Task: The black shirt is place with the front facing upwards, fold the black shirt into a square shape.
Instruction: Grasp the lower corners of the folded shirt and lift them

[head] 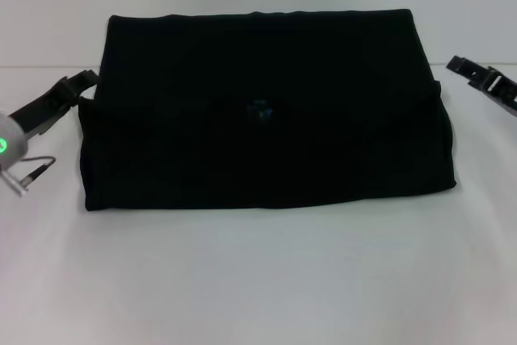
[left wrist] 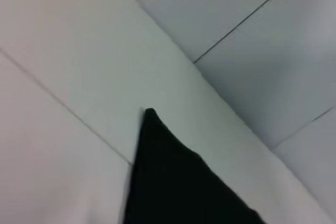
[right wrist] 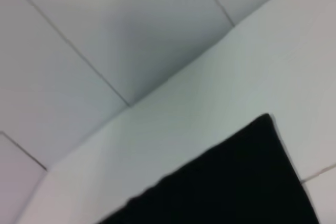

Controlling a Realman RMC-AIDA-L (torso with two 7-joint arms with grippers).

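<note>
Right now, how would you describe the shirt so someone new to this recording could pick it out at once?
Look at the white table that fills the head view. In its middle, between the left gripper and the right gripper, lies the black shirt, folded into a broad rectangle. It is the only cloth item there, plain black with a small blue mark near its centre.

Folded shirt point(head: 266, 111) flat on the table point(head: 258, 280), toward the far edge, midway between the side edges. Left gripper point(head: 77, 86) just beside the shirt's left edge, near its far corner. Right gripper point(head: 472, 74) near the shirt's right edge, apart from it, toward the table's right side.
</note>
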